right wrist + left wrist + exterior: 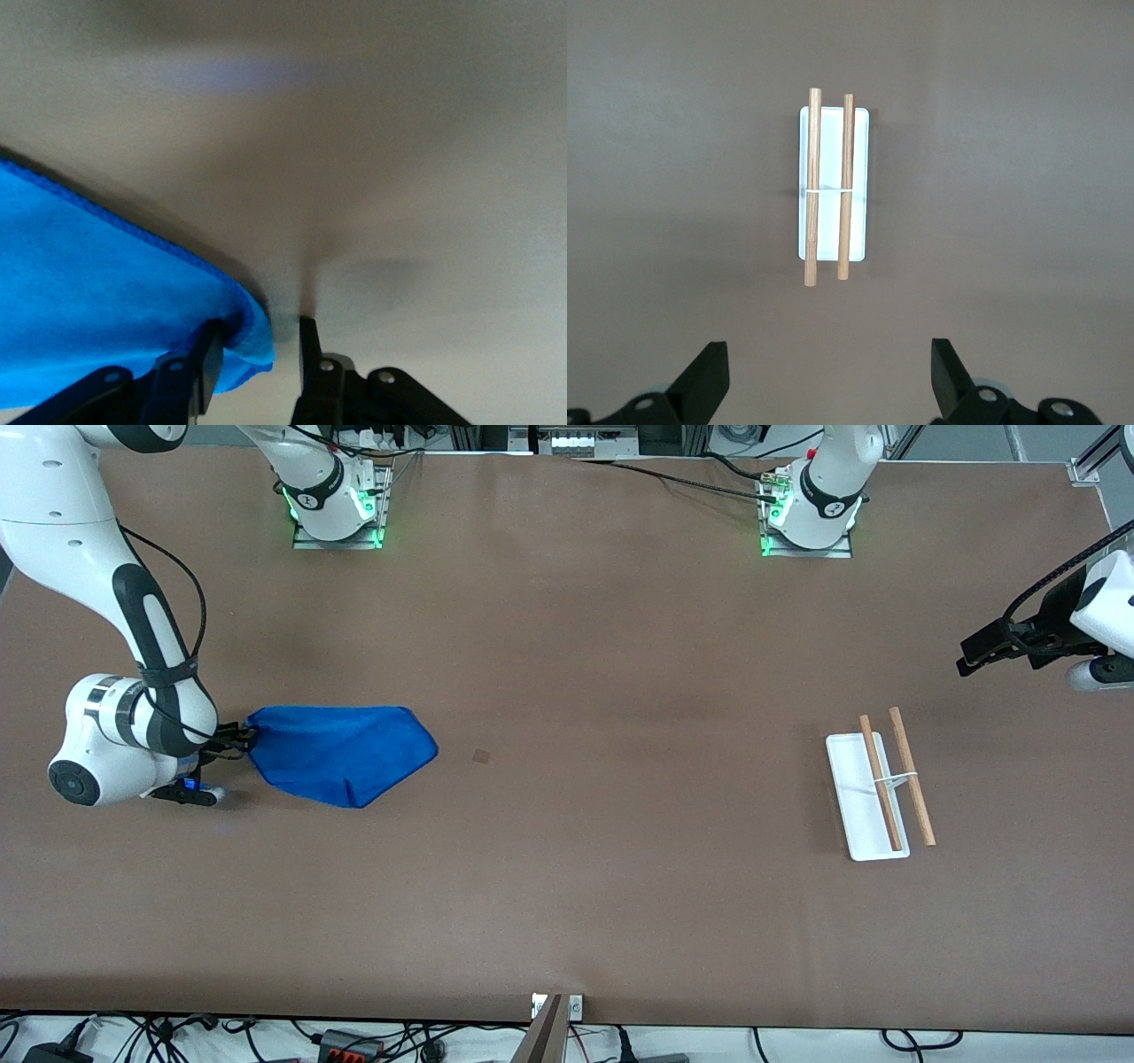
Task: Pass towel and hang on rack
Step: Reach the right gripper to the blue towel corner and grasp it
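Closing on a corner of the towel [341, 753], the right gripper [237, 737] sits low at the table [567, 868], 2 fingers not yet clamped for the pass. Left gripper [828, 372] waits spread above the rack [880, 790].

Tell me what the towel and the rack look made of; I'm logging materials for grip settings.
Towel: soft fuzzy cloth, likely microfibre, given its matte napped blue surface and stitched edge. Rack: two light-brown rods that look like bare wood, on a smooth white tray and bracket, probably plastic.
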{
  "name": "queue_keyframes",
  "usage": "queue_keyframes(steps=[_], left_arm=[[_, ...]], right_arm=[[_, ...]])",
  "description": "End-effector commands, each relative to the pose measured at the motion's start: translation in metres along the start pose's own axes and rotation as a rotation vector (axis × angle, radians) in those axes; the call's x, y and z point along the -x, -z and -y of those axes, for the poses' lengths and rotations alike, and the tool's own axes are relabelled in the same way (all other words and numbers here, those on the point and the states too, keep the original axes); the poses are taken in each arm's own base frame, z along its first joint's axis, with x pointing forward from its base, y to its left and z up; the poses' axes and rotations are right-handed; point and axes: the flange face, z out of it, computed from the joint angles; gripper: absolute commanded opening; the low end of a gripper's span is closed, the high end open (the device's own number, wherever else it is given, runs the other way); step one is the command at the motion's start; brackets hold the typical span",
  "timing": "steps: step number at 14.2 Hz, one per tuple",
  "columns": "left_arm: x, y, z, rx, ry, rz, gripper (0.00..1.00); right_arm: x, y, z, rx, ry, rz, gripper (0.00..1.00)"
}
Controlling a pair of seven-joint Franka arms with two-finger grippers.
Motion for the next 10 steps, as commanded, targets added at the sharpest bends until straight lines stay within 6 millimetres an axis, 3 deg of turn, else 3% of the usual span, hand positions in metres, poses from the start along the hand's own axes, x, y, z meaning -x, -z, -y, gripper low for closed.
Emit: queue_keyframes(steps=[1,3,7,9,10], left_arm=[[-0.003,0.007,0.001,0.022,0.000,0.009,1.00],[-0.004,0.007,0.001,0.022,0.000,0.007,1.00],[-0.003,0.006,0.001,0.022,0.000,0.010,1.00],[-0.003,0.006,0.002,0.022,0.001,0.010,1.00],[-0.003,0.006,0.001,0.022,0.000,0.010,1.00]], right_arm=[[0.000,-0.002,-0.001,-0.015,0.012,0.005,0.37],[0.000,-0.002,-0.001,-0.015,0.012,0.005,0.31],[0.002,0.001,0.004,-0.015,0.031,0.009,0.00],[0.004,0.016,0.010,-0.017,0.081,0.004,0.00],[0.008,0.032,0.017,-0.020,0.092,0.004,0.00]])
